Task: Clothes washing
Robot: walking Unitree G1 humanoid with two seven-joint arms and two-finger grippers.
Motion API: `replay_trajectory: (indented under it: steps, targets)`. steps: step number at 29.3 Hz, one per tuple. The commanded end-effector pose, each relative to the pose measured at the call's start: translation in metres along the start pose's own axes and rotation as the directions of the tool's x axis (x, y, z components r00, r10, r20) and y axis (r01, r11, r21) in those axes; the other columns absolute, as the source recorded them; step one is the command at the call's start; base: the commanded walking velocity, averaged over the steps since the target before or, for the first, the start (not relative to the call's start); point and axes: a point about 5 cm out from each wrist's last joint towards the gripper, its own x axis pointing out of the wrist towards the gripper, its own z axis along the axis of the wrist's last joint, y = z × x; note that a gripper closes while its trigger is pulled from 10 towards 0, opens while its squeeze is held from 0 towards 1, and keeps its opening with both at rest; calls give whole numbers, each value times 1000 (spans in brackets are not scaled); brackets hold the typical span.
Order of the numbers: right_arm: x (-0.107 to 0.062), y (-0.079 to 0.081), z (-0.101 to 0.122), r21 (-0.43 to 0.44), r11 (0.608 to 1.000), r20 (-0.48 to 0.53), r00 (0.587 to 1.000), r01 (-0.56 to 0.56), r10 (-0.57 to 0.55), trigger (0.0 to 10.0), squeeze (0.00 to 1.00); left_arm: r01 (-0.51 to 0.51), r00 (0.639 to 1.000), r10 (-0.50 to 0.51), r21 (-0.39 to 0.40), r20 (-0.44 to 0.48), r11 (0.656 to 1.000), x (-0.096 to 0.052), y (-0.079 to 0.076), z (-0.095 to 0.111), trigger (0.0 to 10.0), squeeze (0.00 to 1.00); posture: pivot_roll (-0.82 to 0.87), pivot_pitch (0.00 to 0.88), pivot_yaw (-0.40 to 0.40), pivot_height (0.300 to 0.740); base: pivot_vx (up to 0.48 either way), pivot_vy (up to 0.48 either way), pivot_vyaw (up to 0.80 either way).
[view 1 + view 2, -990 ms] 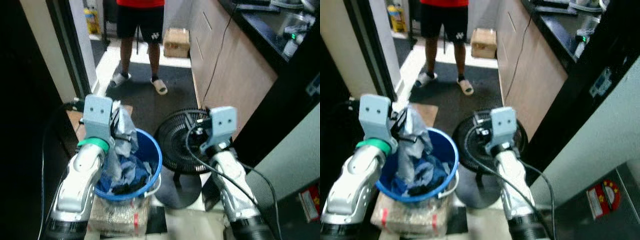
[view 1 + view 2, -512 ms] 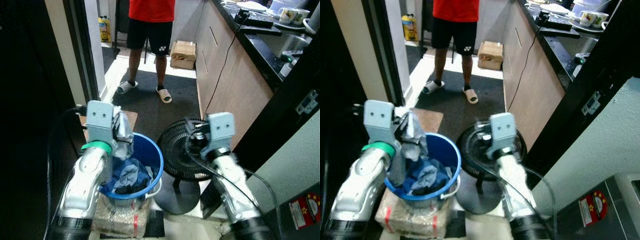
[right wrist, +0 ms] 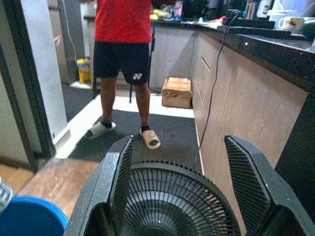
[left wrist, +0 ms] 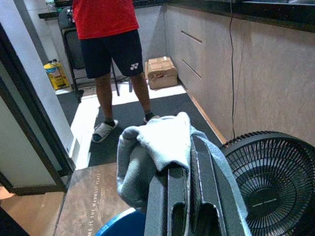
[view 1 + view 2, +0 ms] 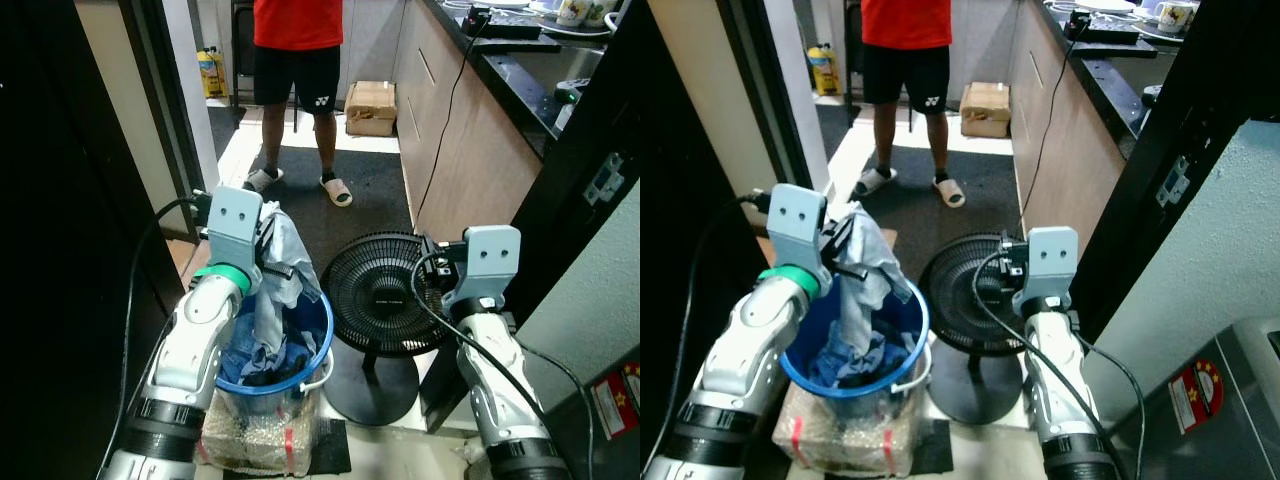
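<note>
A blue bucket (image 5: 322, 335) holds several crumpled clothes. My left gripper (image 4: 189, 147) is shut on a pale grey-blue garment (image 5: 287, 268), which is bunched over the fingers and hangs down into the bucket. The same garment (image 4: 160, 142) wraps the fingertips in the left wrist view. To the right, my right gripper (image 3: 178, 143) is open with nothing between its fingers, held level in front of the black floor fan (image 5: 385, 290).
A person (image 5: 297, 60) in a red shirt and black shorts stands ahead on a dark mat. A wooden counter (image 5: 470, 130) runs along the right, a door frame (image 5: 190, 120) on the left. A cardboard box (image 5: 371, 105) lies beyond. The bucket rests on a wrapped box (image 5: 255, 435).
The camera has shifted and tilted up. My left gripper stays shut on the garment and has lifted it a little higher over the bucket. The right gripper remains open by the fan.
</note>
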Motion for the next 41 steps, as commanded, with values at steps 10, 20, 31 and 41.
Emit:
replay_trajectory:
  steps: [10,20,31,41]
  targets:
    - [0,14,5,45,999,48,998,-28,26,10000,0,-65,998,65,1,16,998,-7,12,-6,10000,0,34,0,53,740,0,0,0]
    - [-1,14,4,38,999,44,998,-37,35,10000,0,-70,997,70,-3,8,998,-8,11,-11,10000,0,33,0,46,740,0,0,0]
    - [-3,13,2,33,999,40,999,-35,34,10000,0,-64,998,64,-10,9,998,-7,7,-11,10000,0,25,0,43,740,-23,0,0]
    - [-3,13,1,35,999,36,999,-32,31,10000,0,-69,998,69,-10,13,998,-8,8,-11,10000,0,30,0,40,740,-279,0,0]
